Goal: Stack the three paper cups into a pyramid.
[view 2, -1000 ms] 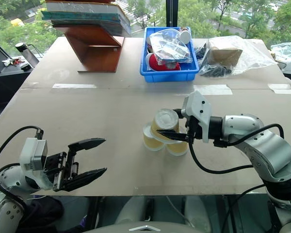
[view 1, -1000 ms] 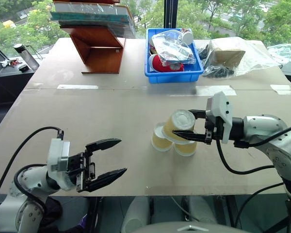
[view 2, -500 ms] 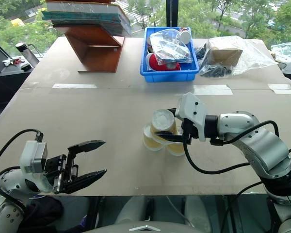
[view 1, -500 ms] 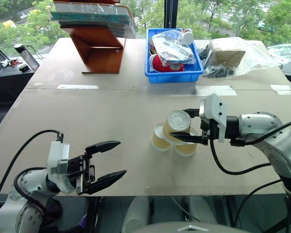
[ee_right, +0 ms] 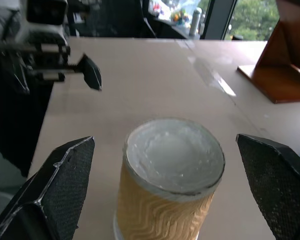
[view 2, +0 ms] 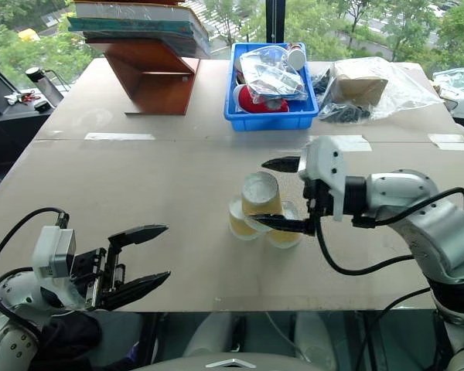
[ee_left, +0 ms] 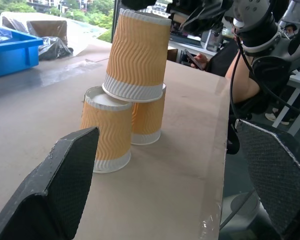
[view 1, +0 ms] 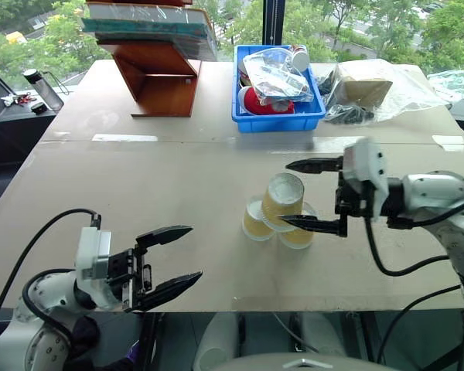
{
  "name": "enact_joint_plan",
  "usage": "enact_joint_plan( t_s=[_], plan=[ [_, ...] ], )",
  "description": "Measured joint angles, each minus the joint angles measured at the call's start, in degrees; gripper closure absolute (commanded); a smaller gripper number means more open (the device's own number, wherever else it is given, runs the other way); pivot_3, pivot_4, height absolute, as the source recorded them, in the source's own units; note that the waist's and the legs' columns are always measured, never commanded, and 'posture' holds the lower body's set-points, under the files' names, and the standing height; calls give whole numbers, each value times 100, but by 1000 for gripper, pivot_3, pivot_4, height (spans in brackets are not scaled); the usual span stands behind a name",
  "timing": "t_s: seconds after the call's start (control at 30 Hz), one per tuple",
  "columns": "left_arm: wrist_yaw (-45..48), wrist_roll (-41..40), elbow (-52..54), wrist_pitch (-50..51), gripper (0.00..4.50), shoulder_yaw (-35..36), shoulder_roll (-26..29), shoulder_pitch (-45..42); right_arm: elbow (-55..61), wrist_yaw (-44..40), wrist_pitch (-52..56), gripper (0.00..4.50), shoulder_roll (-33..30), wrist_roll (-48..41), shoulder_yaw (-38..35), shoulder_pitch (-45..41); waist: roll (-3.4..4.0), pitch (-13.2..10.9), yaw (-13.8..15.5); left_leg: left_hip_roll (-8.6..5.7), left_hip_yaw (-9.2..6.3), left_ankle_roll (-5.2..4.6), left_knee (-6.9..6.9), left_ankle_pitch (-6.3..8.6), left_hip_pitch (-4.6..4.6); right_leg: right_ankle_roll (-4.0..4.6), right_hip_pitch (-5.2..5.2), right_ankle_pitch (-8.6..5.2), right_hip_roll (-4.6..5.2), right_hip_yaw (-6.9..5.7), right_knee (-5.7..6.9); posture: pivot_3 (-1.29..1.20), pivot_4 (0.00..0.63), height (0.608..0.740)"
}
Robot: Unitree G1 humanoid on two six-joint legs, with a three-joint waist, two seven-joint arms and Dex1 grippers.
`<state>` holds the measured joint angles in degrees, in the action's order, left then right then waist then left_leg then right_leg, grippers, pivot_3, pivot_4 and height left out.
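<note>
Hovering near the table's (view 1: 139, 166) left front edge, the left gripper (view 1: 170, 259) stays spread and empty, while at centre-right the top cup (view 1: 282, 199) now rests on two cups (view 1: 257, 219), the right gripper (view 1: 317, 195) having just spread clear, so the pyramid looks complete.

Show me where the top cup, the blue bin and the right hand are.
top cup (view 1: 283, 200), left eye view, on its yellow-tan side.
blue bin (view 1: 277, 120), left eye view, on its front wall.
right hand (view 1: 313, 195), left eye view, midway between its open fingertips.
</note>
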<state>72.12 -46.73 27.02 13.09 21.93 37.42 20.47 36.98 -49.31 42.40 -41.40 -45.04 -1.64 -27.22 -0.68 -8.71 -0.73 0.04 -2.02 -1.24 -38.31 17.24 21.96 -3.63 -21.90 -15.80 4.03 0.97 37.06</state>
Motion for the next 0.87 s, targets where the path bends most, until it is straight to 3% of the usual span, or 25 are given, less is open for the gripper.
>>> enact_joint_plan(
  t_s=[0.2,0.3,0.57,0.77,0.87],
  plan=[
    [-379,209,-7,64,0,-33,15,7,19,192,250,34,-246,-1048,-974,335,0,0,9,0,0,-1,0,0,2,0,1,0,1,0,-2,0,150,740],
    [-456,348,-17,51,0,27,44,220,-2,73,199,34,-538,-1211,-1663,1081,-1,0,32,0,-1,-6,1,3,2,0,7,0,1,-5,-10,0,150,740],
    [-1151,727,29,224,0,188,46,732,-298,-1086,-726,34,-745,-227,-2920,3959,-6,3,51,0,4,-13,0,8,-15,-1,28,0,-3,-1,-13,0,150,740],
    [-1637,950,43,541,0,184,114,741,-837,-1811,-1790,34,-621,647,-3062,5024,-11,8,14,3,7,-13,-2,8,-29,-1,37,0,-7,3,-7,0,150,740],
    [-1635,947,53,601,0,184,138,774,-997,-1954,-2153,34,-521,848,-3059,5153,-11,8,-4,3,9,-13,-2,8,-30,-1,37,0,-6,6,-8,0,150,740]
  ],
)
